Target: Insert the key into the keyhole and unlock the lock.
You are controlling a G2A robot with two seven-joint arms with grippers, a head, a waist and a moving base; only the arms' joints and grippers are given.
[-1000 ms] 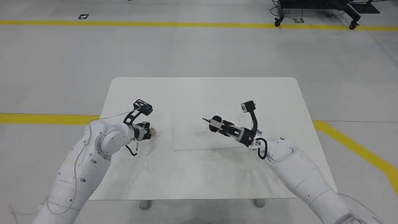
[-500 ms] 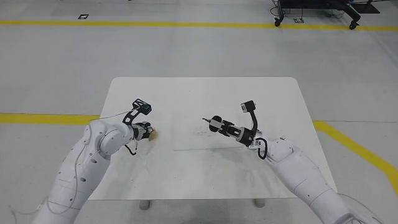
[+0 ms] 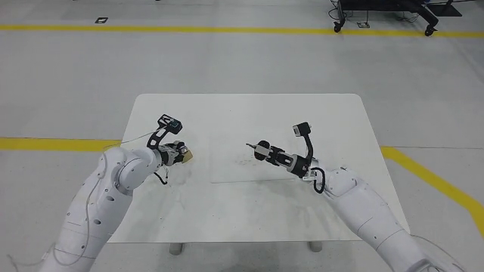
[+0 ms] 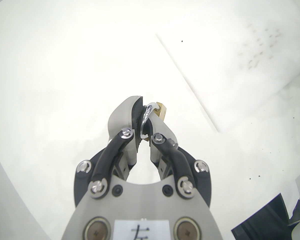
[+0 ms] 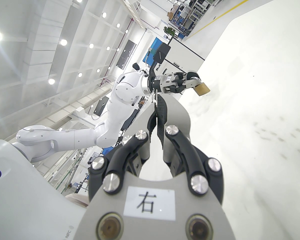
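left claw (image 4: 147,109): clamped on lock (image 4: 162,112) by its shackle (image 4: 145,120), left side of table (image 3: 302,113).
right claw (image 5: 157,102): closed, pinching key (image 3: 249,146), mid-table, well apart from lock.
risk: lock may swing on shackle, so key misses keyhole.

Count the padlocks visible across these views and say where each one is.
1. The brass padlock is clamped by its shackle in the left gripper, over the table on its left side.

Brass and silver against white.
Shines brass-gold on the body of the lock (image 4: 162,111), silver on its shackle (image 4: 145,119); reads grey metal with black ribbed pads on the left gripper (image 4: 146,106); runs white across the table (image 4: 65,51), flecked with dark marks (image 4: 262,49).
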